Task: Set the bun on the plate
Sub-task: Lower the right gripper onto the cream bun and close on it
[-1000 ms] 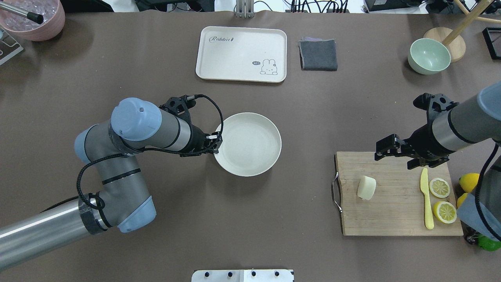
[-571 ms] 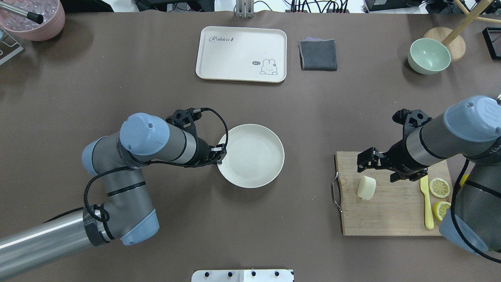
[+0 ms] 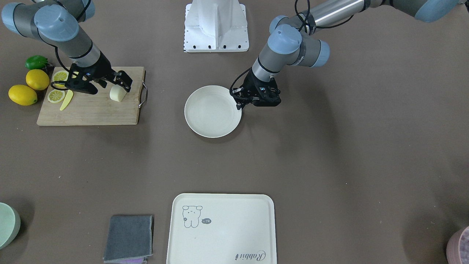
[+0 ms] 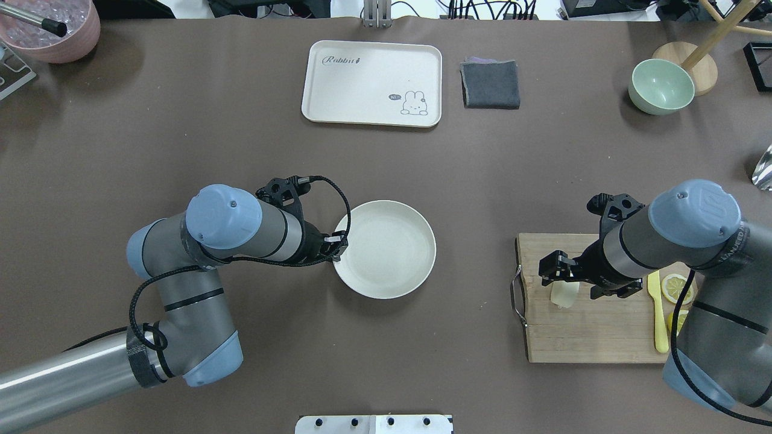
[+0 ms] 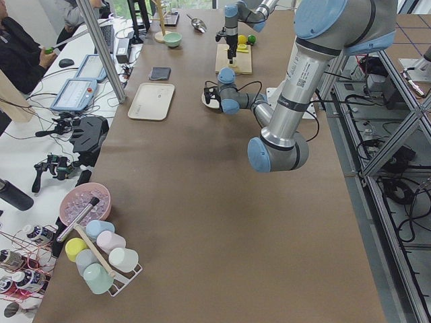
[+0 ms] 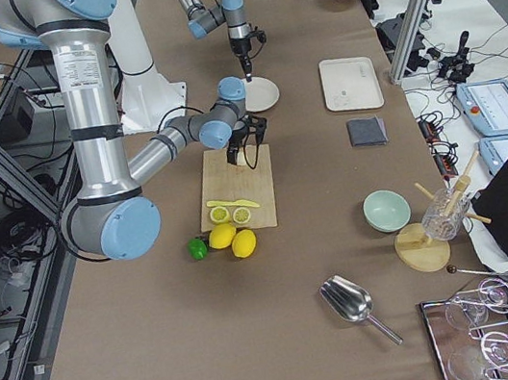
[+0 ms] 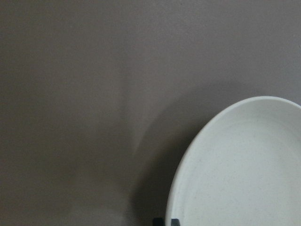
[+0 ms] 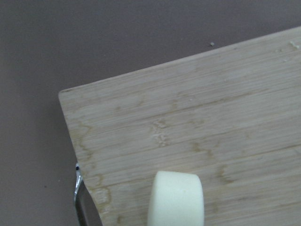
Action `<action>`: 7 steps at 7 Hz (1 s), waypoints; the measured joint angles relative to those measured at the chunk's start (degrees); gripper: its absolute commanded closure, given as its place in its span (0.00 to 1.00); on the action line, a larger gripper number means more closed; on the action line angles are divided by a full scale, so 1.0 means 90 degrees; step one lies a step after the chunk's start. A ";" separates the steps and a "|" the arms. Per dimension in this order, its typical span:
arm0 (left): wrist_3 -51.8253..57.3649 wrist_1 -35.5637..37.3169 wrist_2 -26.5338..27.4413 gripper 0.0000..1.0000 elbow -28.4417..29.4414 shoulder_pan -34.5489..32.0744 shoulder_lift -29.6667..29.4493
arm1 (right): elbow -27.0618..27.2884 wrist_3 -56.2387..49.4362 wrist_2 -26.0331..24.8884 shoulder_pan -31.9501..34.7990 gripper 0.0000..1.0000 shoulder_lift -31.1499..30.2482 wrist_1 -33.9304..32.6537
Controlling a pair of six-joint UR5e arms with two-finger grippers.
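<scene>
The bun (image 8: 176, 197) is a smooth, pale cream chunk, rounded along its sides with one flat end. It lies on the board (image 4: 579, 331) near the corner by the handle (image 4: 516, 295). The board is a bamboo rectangle with streaky grain, and its handle is a bent metal loop. The right gripper (image 3: 103, 86) hangs over the board with its jaws spread wide and nothing between them, and the bun sits just below one black finger. The plate (image 4: 429, 256) is round, off-white, shallow and matte, with a raised rim and no marking. It is held just above the brown table cover (image 4: 241, 150) well apart from the board. The left gripper (image 4: 339, 248) is at the plate's edge. In the left wrist view its two dark fingertips (image 7: 175, 221) stand close together right at the rim, so the jaws look pinched on the plate. At the board's other end lie a flat yellow knife (image 4: 657, 313) and lemon slices (image 3: 56, 96), with two whole lemons (image 3: 22, 94) on the table beside them. Farther off are a folded grey cloth (image 4: 491, 84) and a glossy mint bowl (image 4: 661, 86). The cream tray (image 4: 372, 83) has rounded corners, the word "Rabbit" in script, and a line-drawn rabbit beside a small dark bubble reading "hi~".
</scene>
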 measured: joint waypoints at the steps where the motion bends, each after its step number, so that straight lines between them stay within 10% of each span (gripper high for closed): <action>1: 0.0004 0.0003 -0.0001 1.00 -0.0008 0.0011 0.0028 | -0.0031 -0.0003 -0.0014 -0.0047 0.31 0.0001 0.0001; 3: 0.0007 0.0006 -0.0002 1.00 -0.0007 0.0015 0.0040 | -0.0071 -0.0006 -0.0020 -0.0071 0.47 0.0025 0.0001; 5: 0.0012 0.0007 -0.0004 0.02 -0.0005 0.0015 0.0042 | -0.0104 -0.0006 -0.0020 -0.0074 0.69 0.0055 0.0001; 7: 0.0008 0.0006 0.0010 0.02 -0.0055 -0.0009 0.0031 | -0.0105 -0.0006 -0.0021 -0.0065 0.78 0.0066 0.0001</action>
